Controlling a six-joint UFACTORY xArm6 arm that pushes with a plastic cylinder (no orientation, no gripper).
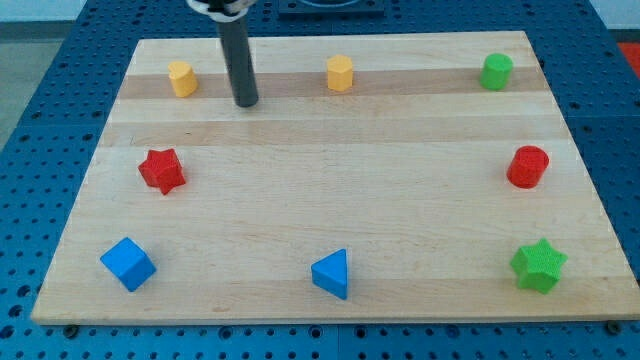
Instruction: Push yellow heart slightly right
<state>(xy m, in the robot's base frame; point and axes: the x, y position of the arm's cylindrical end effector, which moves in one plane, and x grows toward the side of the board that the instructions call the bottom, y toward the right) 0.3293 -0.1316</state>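
Note:
The yellow heart [182, 78] sits near the top left of the wooden board [330, 190]. My tip [246, 102] rests on the board just right of the heart and slightly lower, a small gap apart from it. A second yellow block, a hexagon [340, 73], sits at the top middle, to the right of my tip.
A red star [161, 170] lies at the left, a blue cube [128, 264] at the bottom left, a blue triangle [332, 273] at the bottom middle. A green star [538, 265] is at the bottom right, a red cylinder [527, 166] at the right, a green cylinder [495, 72] at the top right.

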